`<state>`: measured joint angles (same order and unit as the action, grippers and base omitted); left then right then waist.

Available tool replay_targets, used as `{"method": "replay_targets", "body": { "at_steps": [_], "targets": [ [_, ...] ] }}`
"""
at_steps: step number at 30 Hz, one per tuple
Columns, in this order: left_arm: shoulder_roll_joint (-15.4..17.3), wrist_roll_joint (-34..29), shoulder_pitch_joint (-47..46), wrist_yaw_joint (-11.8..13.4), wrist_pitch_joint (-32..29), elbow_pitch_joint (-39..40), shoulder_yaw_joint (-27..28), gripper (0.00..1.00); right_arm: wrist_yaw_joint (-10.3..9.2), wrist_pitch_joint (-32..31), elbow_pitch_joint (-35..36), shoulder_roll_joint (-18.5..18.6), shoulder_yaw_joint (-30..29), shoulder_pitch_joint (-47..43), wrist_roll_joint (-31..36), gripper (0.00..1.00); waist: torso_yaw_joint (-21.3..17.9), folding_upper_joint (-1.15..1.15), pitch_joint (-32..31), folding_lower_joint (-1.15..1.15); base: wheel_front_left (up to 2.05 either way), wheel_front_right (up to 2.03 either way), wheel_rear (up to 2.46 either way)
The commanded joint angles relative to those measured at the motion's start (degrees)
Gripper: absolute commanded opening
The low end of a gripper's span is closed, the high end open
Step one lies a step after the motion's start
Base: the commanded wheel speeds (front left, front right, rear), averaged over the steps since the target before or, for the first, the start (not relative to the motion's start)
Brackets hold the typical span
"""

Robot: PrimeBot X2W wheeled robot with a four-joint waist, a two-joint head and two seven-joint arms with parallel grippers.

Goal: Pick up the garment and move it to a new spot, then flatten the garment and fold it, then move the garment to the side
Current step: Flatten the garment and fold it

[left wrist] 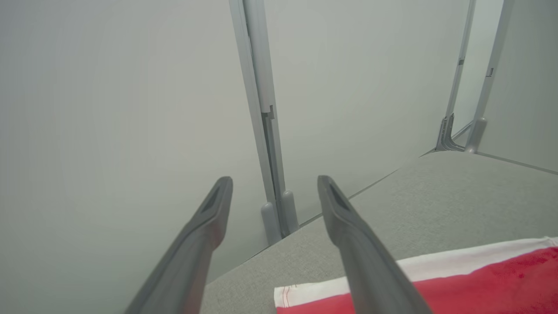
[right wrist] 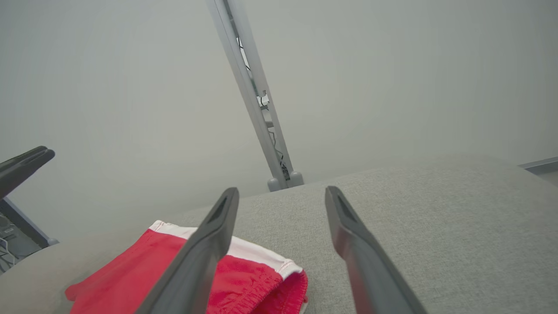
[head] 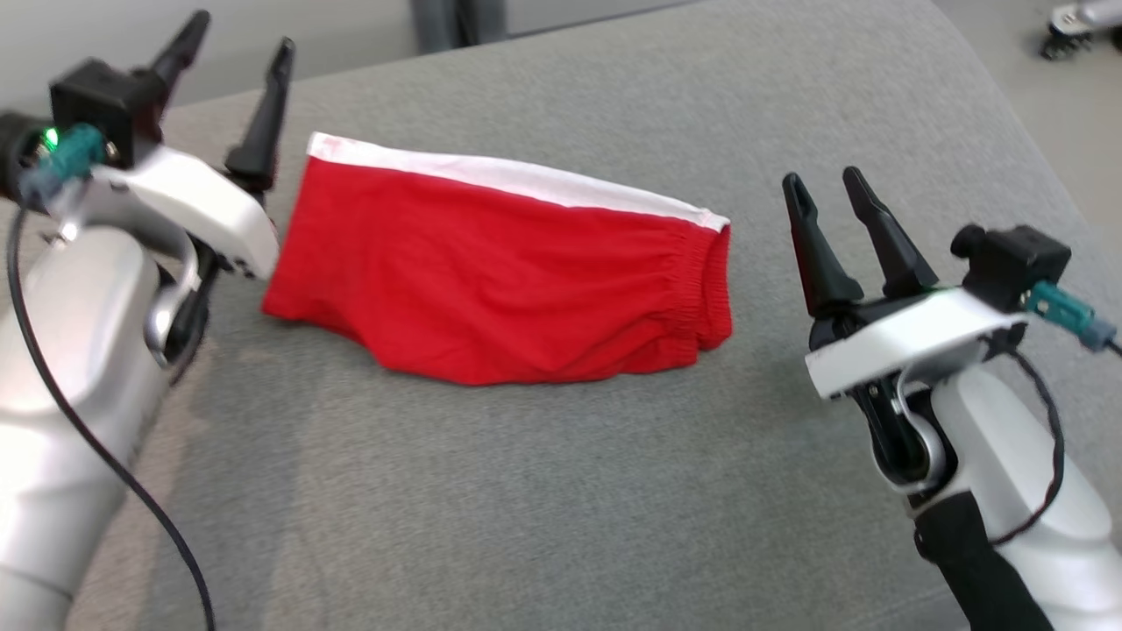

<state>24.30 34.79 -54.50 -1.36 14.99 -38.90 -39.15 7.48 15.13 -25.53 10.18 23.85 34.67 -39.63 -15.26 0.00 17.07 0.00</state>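
Head view: the red garment (head: pixel 508 280) lies folded on the grey surface (head: pixel 526 491), its white band toward 12 o'clock and its gathered waistband toward 3 o'clock. The left gripper (head: pixel 241 35) hovers at its 9 o'clock end with fingers apart, holding nothing. The right gripper (head: pixel 824 180), also spread and empty, stands off at 3 o'clock, clear of the cloth. If only the side move remains, as it looks, pinching just the top layer would likely peel the fold open.

Left wrist view: the left gripper (left wrist: pixel 274 181) points past the surface's edge, with the garment (left wrist: pixel 479 283) at 4 o'clock. Shifting the cloth that way risks sliding it off.

Right wrist view: the right gripper (right wrist: pixel 282 192) stands with fingers spread and the garment (right wrist: pixel 144 270) at 7 o'clock beneath its left finger. A one-sided pull from here could drag the elastic end and skew the stack
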Motion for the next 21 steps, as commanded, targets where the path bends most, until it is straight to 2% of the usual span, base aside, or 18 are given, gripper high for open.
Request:
{"method": "replay_targets", "body": {
  "at_steps": [1, 7, 10, 14, 17, 21],
  "targets": [
    [0.27, -0.29, 1.85, 0.67, 0.17, 0.88, 0.56, 1.00, 0.02, 0.05, 0.60, 0.12, -0.48, -1.23, 1.26, 1.00, 2.22, 0.00, -2.12, 0.00, 0.00, 0.00, 0.00],
    [0.21, -2.34, 14.40, 5.86, 0.18, 17.02, 7.12, 1.00, 0.02, 0.05, 8.10, -1.16, -6.10, -9.26, 14.85, 1.00, 6.36, 0.00, -5.15, 0.00, 0.00, 0.00, 0.00],
    [-0.24, -4.17, 20.66, 8.03, 0.19, 23.47, 10.00, 1.00, 0.02, 0.06, 10.78, -2.35, -8.44, -12.88, 18.78, 1.00, 8.25, 0.00, -6.50, 0.00, 0.00, 0.00, 0.00],
    [-1.74, -6.74, 28.11, 9.72, 0.14, 30.15, 13.61, 1.00, 0.02, 0.06, 13.10, -3.57, -12.18, -17.05, 22.15, 1.00, 10.56, 0.00, -8.14, 0.00, 0.00, 0.00, 0.00],
    [-3.63, -8.18, 33.23, 10.04, 0.13, 34.01, 16.64, 1.00, 0.02, 0.06, 14.34, -4.43, -14.62, -19.59, 23.65, 1.00, 12.10, 0.00, -8.91, 0.00, 0.00, 0.00, 0.00],
    [-6.56, -10.60, 39.39, 8.50, 0.14, 36.76, 19.15, 1.00, 0.03, 0.06, 14.46, -5.28, -16.65, -22.34, 25.16, 1.00, 13.76, 0.00, -9.61, 0.00, 0.00, 0.00, 0.00]
  ]
}}
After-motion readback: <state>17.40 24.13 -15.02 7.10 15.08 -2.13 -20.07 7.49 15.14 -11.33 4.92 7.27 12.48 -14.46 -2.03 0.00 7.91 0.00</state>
